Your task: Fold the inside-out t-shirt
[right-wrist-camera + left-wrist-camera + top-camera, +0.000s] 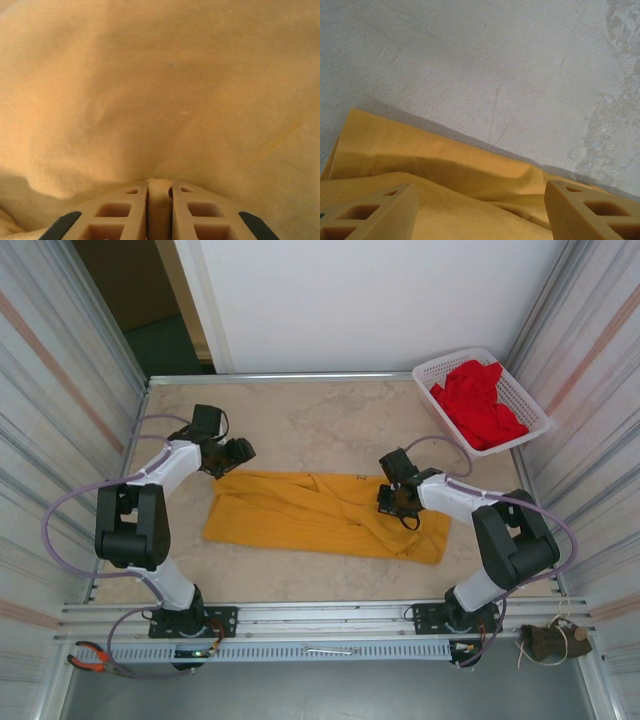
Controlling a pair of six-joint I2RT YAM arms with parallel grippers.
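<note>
Mustard t-shirt is lying lengthwise left to right, the right end effector pinching its fabric, the left end effector spread.

Marbled beige table, white back wall, corrugated side panels

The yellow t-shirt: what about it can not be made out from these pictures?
- Top view: the t-shirt neck tag, too small to find among the folds.
- Right wrist view: the shirt's edges; the cloth in the right gripper sits too close to the lens.
- Left wrist view: whether the open left gripper touches the cloth; the frame's lower edge cuts its fingers.
</note>
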